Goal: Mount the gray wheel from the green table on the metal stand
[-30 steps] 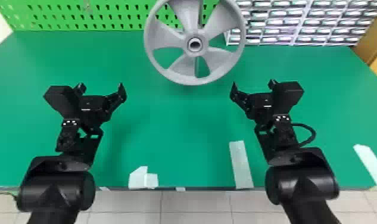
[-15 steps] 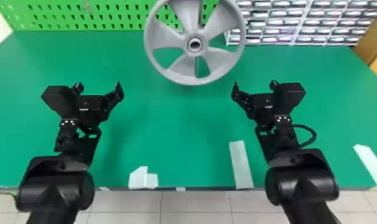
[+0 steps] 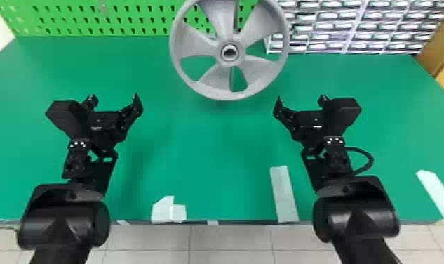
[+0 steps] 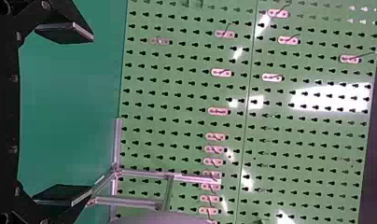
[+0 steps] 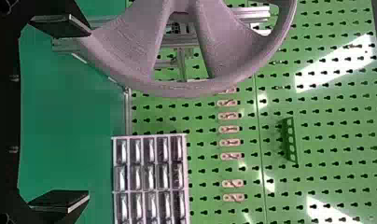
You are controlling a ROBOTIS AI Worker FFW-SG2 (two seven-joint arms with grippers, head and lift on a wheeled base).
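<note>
Both grippers are easing outward, away from each other, over the bench (image 3: 214,158): in the head view, the left gripper (image 3: 114,96) is shifting slightly toward the robot's left while the right gripper (image 3: 301,97) is edging toward its right. The gray wheel (image 3: 229,63) is keeping its place between and beyond them, with its hub facing the robot, and is not following either one. In the wrist views the left fingers (image 4: 60,33) are standing wide with nothing between them, and the right fingers (image 5: 60,25) are likewise gaping, empty. The wheel is sitting upright at the metal stand (image 4: 126,201), whose bars are showing behind its spokes in the right wrist view. With the wheel staying put as the grippers are parting, the stand is probably bearing its weight, so the mounting is looking all but finished, though how deeply the hub is seating I cannot tell. The next move is likely calling for a gentle retreat, since a finger brushing the rim could be nudging the wheel.
</note>
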